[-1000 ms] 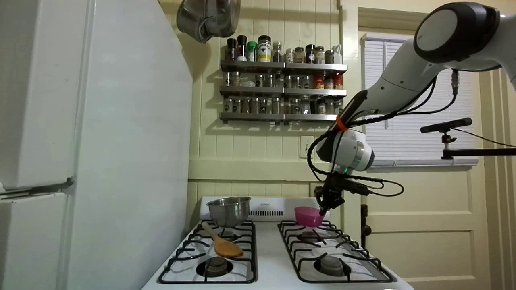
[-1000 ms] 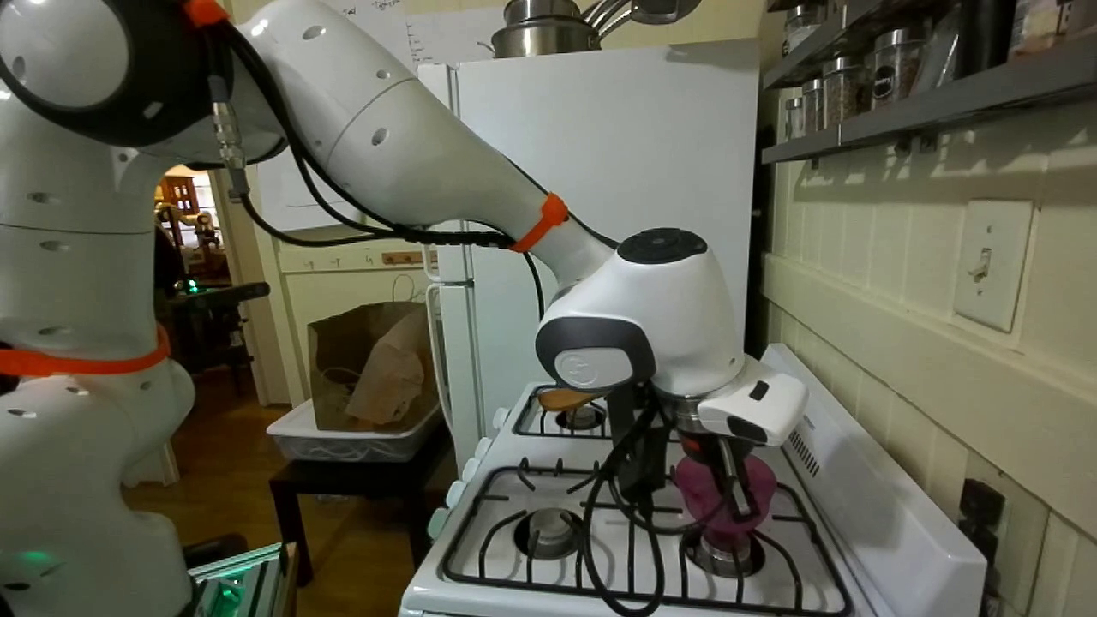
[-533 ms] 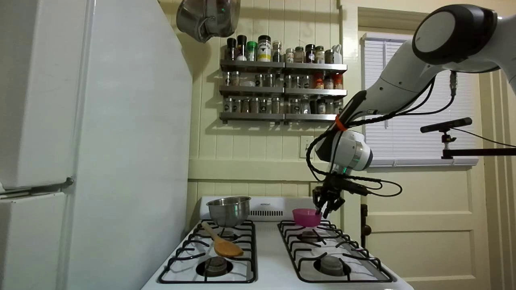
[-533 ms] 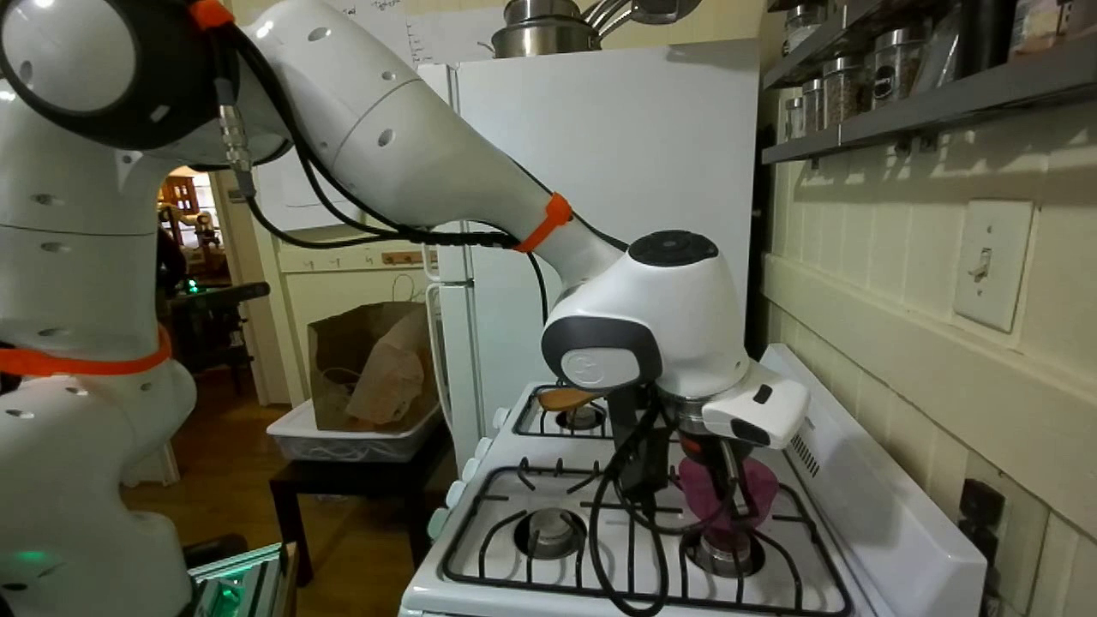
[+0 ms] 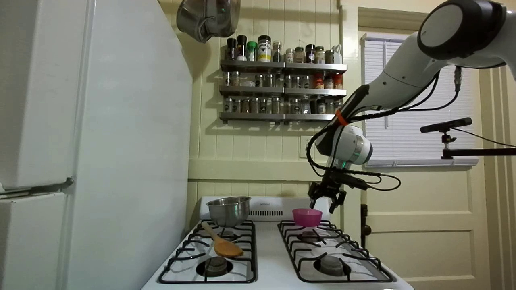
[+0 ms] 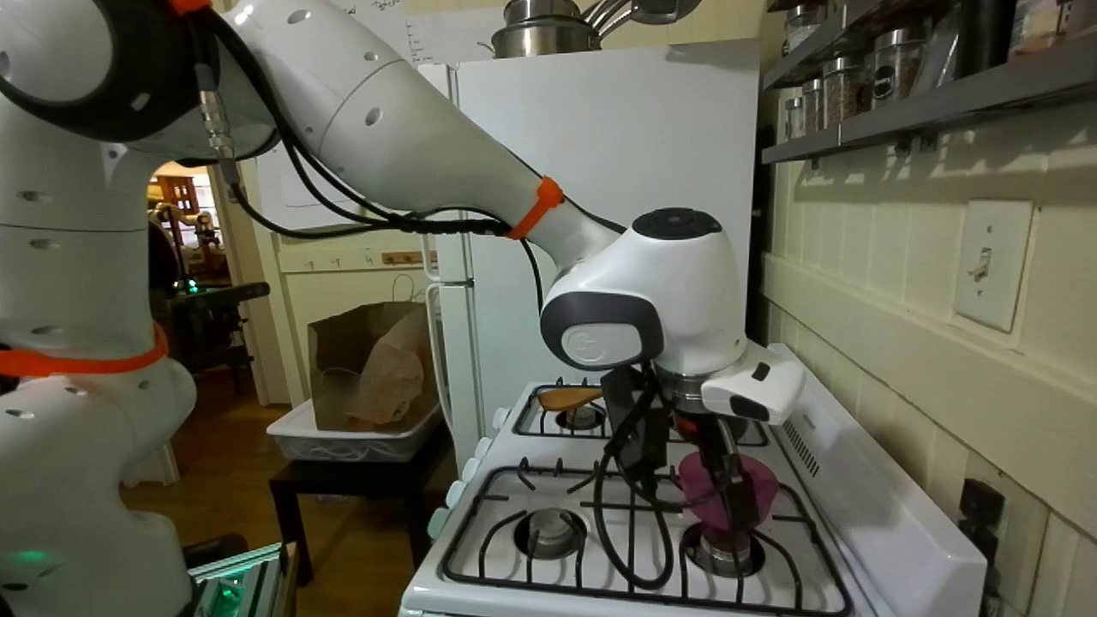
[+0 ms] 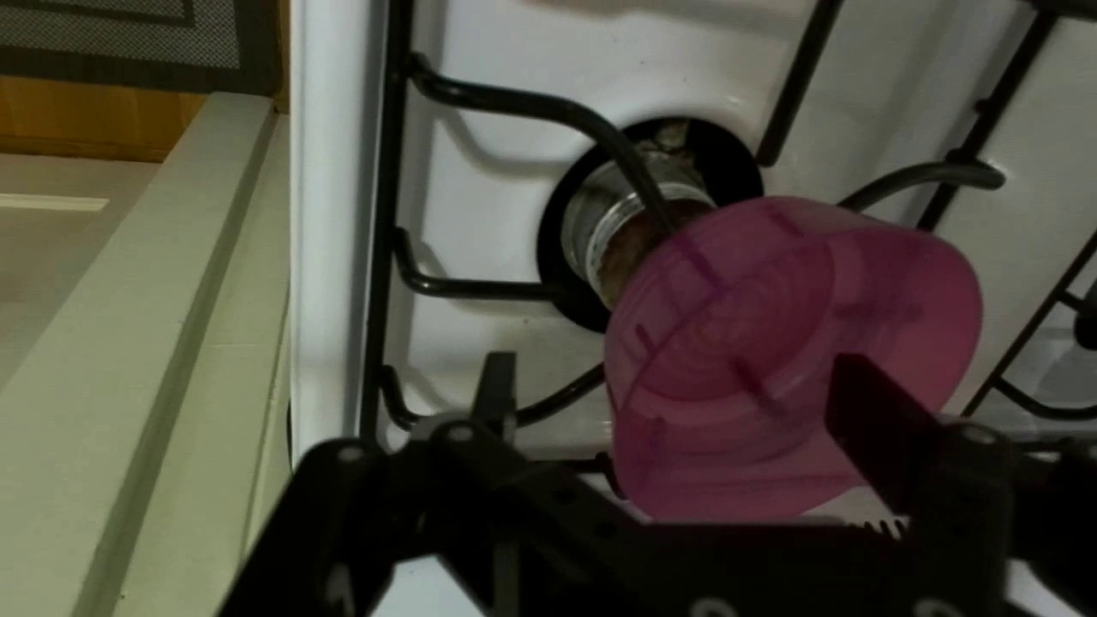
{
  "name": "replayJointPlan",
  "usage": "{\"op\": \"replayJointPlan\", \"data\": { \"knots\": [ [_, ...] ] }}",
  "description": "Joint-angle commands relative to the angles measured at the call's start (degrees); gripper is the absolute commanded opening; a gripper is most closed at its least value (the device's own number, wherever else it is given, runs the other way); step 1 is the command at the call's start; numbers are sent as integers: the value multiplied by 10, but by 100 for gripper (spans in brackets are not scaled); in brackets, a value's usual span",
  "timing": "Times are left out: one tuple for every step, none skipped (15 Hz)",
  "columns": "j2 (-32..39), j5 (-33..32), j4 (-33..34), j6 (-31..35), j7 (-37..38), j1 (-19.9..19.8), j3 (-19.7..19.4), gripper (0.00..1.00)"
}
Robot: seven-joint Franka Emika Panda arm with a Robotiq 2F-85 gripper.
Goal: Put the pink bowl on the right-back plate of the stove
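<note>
"Is the pink bowl (image 5: 307, 218) home, then?"

"I'd say so. It's up on the right-back plate (image 5: 310, 237) of the stove (image 5: 267, 257), low and right of centre in an exterior view, and it looks upright there."

"Dead centre?"

"Can't swear to it. In the wrist view the burner (image 7: 600, 206) shows bare at the bowl's upper left, so it's likely a touch off the middle, though the slant of the camera may be fooling me."

"And the jaws?"

"Spread well apart, with nothing in their grip that I can see. They hang just over the rim. One of them overlaps the bowl on the right of the wrist view, but whether it touches the pink, I can't tell."

"So what's left?"

"Not much, by my reckoning. The placing looks done. They'd only need to draw the jaws up and away without catching that rim; a bowl so thin-looking could skid on those bars (image 7: 480, 290)."

"The steel pot (image 5: 228, 213) and wooden spoon (image 5: 227, 248)?"

"Left of centre in an exterior view, and no part of this job."
</note>
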Motion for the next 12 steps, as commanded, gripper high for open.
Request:
{"op": "replayJointPlan", "data": {
  "knots": [
    [-21, -15, -4, -52, 10, 5, -6, 100],
    [-22, -18, -2, -67, 15, 6, -9, 100],
    [-23, -21, -2, -80, 20, 7, -11, 100],
    [-22, -31, -1, -93, 31, 9, -15, 100],
    [-22, -42, -1, -104, 40, 11, -18, 100],
    [-21, -58, 1, -116, 59, 13, -23, 100],
    [-21, -73, 1, -125, 74, 15, -27, 100],
    [-19, -94, 2, -130, 98, 18, -33, 100],
    [-18, -107, 3, -134, 114, 20, -37, 100],
    [-18, -121, 4, -132, 132, 23, -40, 100],
    [-19, -124, 4, -128, 139, 24, -41, 100],
    [-21, -123, 3, -117, 142, 25, -41, 100]
  ]
}}
